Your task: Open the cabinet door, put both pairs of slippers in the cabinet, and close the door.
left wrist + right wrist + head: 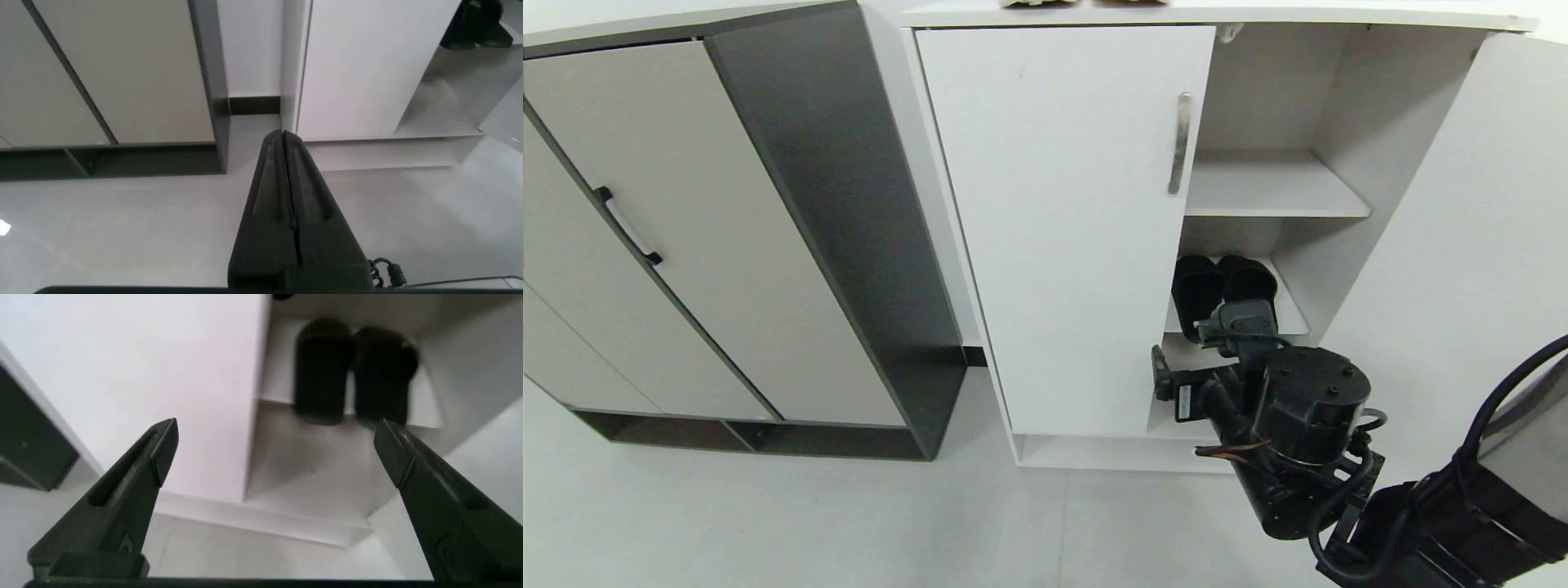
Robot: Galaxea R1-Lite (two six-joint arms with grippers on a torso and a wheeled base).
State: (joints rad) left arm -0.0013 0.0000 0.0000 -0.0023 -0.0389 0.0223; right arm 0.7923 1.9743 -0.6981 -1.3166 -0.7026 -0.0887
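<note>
A pair of black slippers (1223, 287) lies side by side on the lower shelf of the white cabinet (1274, 184), whose right door (1462, 245) stands open. Its left door (1066, 220) with a metal handle (1178, 143) is closed. My right gripper (276, 431) is open and empty, held in front of the shelf just short of the black slippers (355, 371). In the head view its wrist (1241, 322) covers the slippers' near ends. My left gripper (283, 163) is shut on nothing, low over the floor before the cabinet's left corner.
A grey cabinet (686, 245) with closed doors stands to the left of the white one. The upper shelf (1270, 188) is bare. Two light-coloured things (1033, 2) show at the top edge on the cabinet's top. The floor (849, 523) in front is open.
</note>
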